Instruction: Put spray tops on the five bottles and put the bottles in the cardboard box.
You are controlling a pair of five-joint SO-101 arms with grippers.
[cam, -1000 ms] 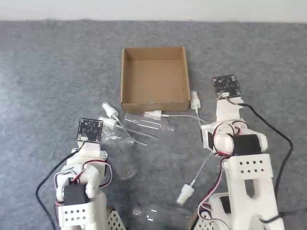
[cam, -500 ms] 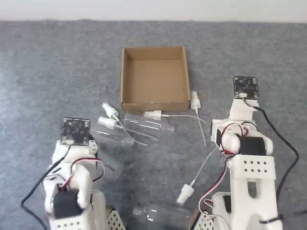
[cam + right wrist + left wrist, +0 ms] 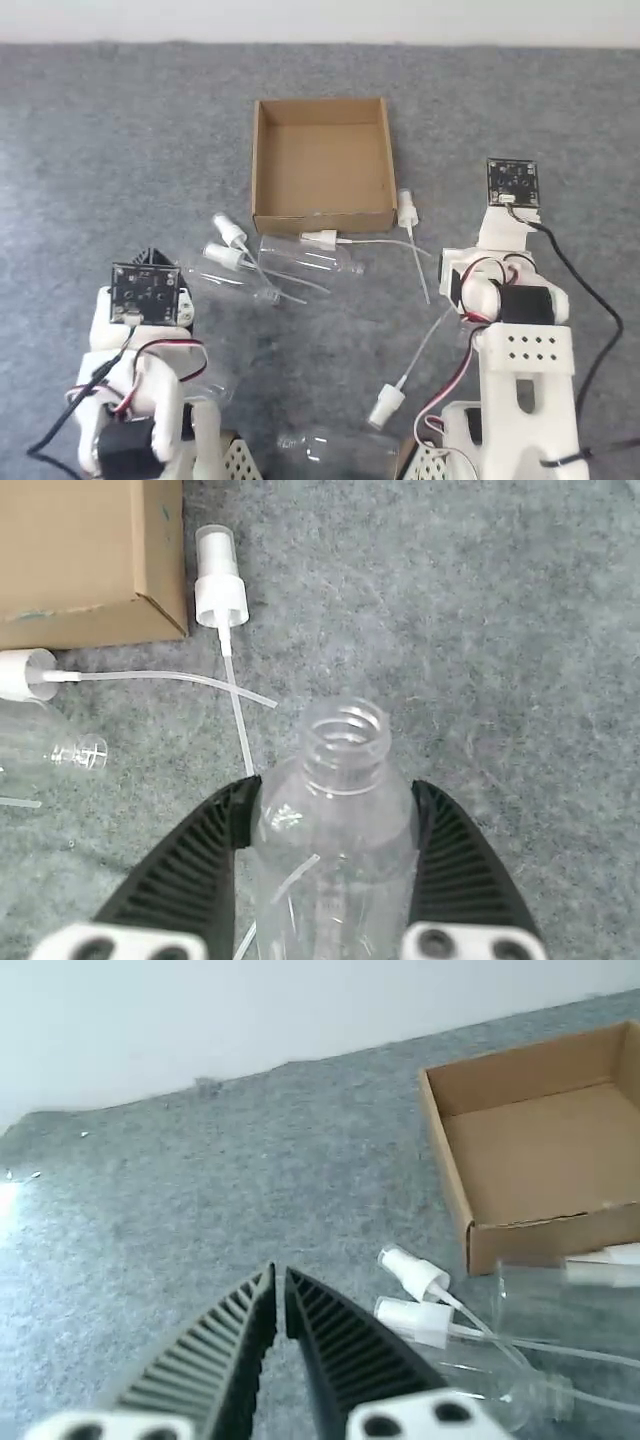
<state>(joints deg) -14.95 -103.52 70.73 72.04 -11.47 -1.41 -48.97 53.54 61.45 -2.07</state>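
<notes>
Clamping a clear uncapped bottle (image 3: 338,820) between the right fingers (image 3: 190,870), open neck pointing away from the wrist, over the tabletop's (image 3: 120,130) front right, arm folded. Pressing the left fingers (image 3: 345,1345) almost together, empty, raised at front left, facing the bare felt left of the cardboard box (image 3: 322,218) at back centre.

We see soft, even brightness over the grey felt table cover (image 3: 120,140); the open brown cardboard box (image 3: 322,165) throws only a thin shadow towards six o'clock.
</notes>
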